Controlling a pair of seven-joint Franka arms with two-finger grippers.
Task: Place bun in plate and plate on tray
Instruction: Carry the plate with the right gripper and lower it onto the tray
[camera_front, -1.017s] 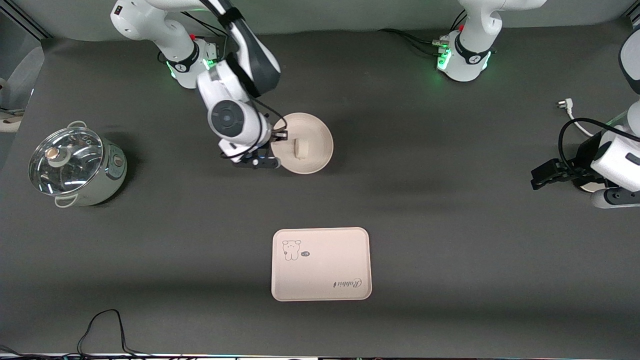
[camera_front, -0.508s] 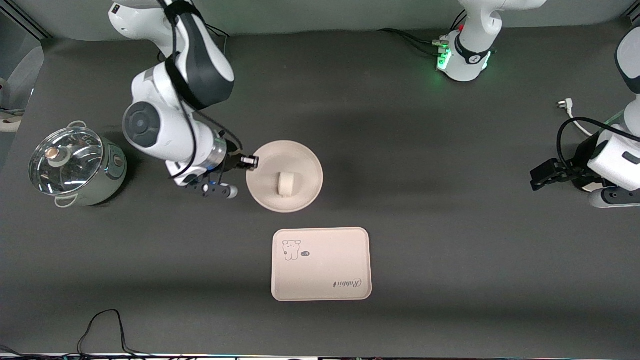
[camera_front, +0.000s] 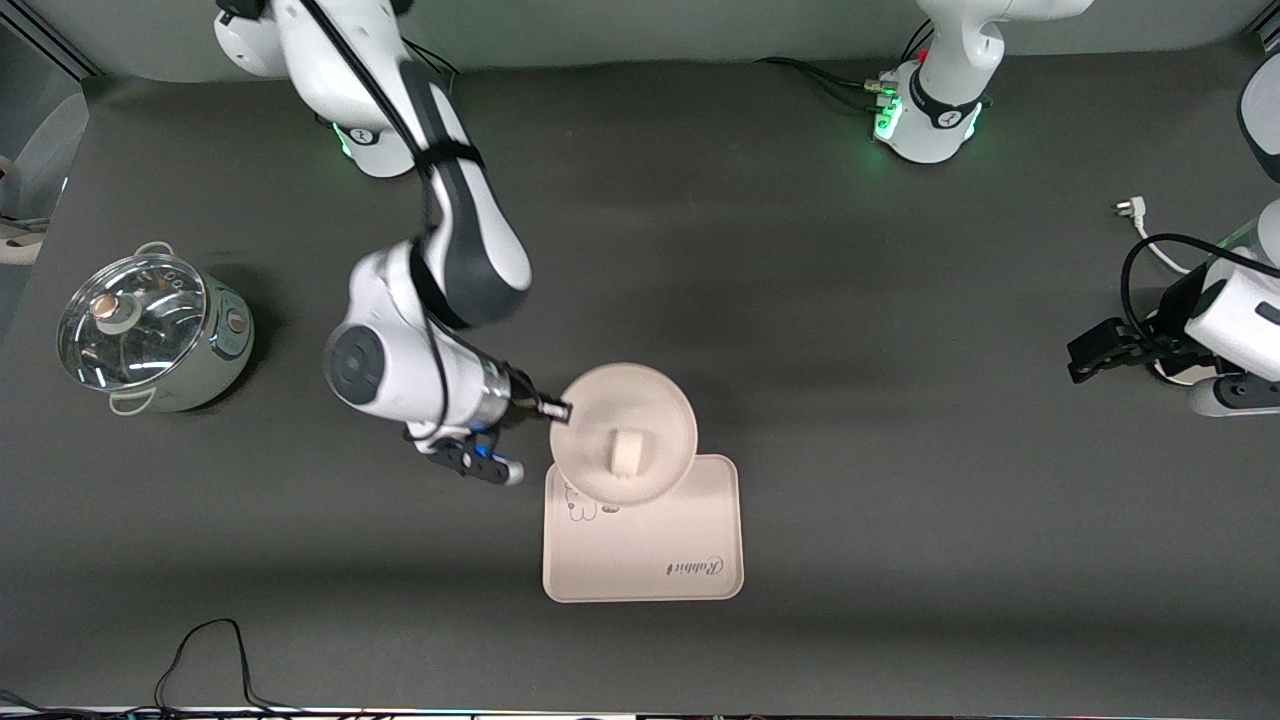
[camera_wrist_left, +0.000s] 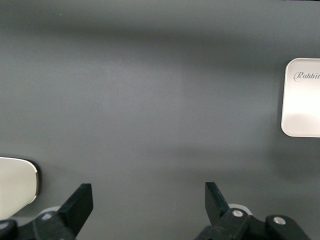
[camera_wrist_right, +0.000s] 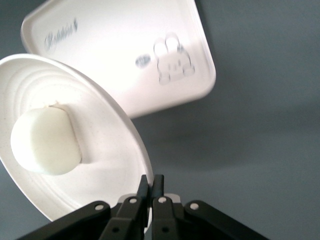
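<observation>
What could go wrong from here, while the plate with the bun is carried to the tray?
1. The right hand pinches the plate only at its rim, so the plate might tilt or slip.
2. The bun lies loose in the plate; a tilt could roll it out.
3. The plate is over only the tray's edge farther from the front camera; released here, it might land half off the tray.

The left hand waits open at the left arm's end.

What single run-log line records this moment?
right gripper: shut on plate rim, over tray edge | bun: in plate | left gripper: open, waiting
</observation>
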